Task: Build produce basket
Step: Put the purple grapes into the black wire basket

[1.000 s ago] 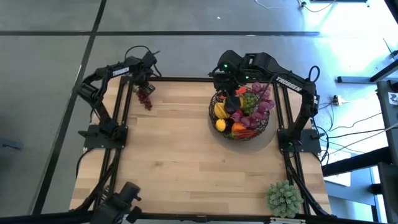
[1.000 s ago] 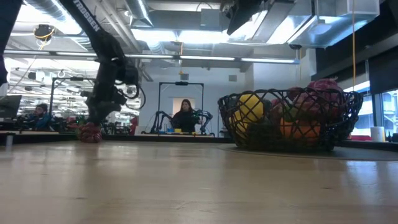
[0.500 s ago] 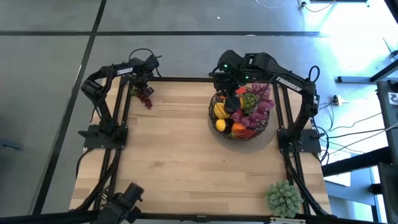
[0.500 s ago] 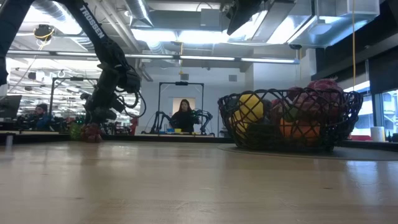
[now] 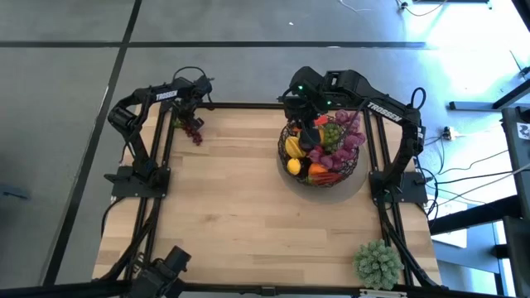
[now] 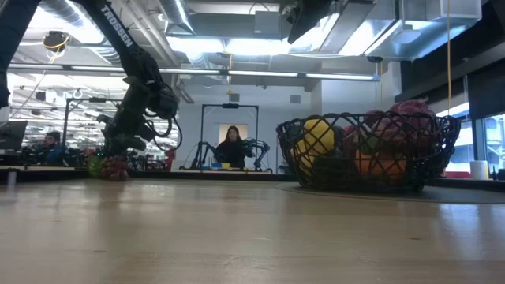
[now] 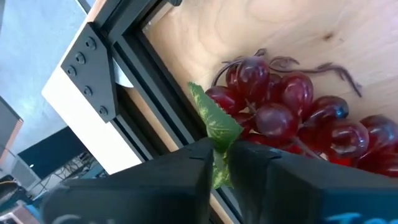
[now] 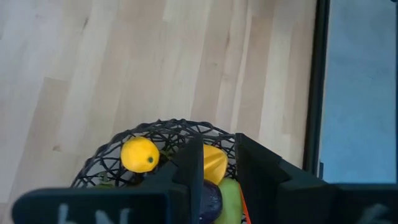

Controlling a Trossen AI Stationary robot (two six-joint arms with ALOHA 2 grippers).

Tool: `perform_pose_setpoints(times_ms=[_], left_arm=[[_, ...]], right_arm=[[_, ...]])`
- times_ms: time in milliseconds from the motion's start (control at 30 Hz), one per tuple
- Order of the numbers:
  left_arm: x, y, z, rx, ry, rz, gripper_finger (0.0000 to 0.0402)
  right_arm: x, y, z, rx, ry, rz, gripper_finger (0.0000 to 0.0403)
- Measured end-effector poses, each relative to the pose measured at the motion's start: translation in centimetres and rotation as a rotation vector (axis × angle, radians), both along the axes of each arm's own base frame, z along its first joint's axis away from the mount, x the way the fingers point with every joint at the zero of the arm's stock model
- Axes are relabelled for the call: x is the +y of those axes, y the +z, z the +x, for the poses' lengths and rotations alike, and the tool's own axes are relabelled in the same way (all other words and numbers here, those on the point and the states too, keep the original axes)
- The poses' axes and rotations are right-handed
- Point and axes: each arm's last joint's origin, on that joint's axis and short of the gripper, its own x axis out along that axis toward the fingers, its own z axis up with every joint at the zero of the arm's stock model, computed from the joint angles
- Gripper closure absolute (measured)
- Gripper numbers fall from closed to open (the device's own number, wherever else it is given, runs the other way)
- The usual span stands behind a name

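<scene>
Left wrist view: left gripper (image 7: 219, 163) fingers pinch green leaf (image 7: 214, 124) of red grapes (image 7: 292, 121) at worktop's far-left corner; basket (image 5: 321, 151) well right, under right gripper (image 5: 308, 118), jaws slightly parted, empty.

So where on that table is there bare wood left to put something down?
Most of it: the wide stretch of the table between the red grapes at the far left corner and the basket at far right, and the whole near side up to the spiky green plant ball. Crowded: the heaped basket.
</scene>
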Motion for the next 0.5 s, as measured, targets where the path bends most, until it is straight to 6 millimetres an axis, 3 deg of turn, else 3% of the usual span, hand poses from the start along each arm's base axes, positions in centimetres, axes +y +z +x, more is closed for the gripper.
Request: perform_pose_setpoints(times_ms=[133,500], left_arm=[[-0.1,0.0,-0.25,0.01,0.006,-0.019,0.0397],[-0.58,0.64,0.03,0.009,-0.014,-0.015,0.0401]], right_arm=[[0.09,0.0,0.04,-0.009,0.019,0.028,0.0316],[0.17,0.1,-0.04,-0.016,0.029,0.039,0.0316]])
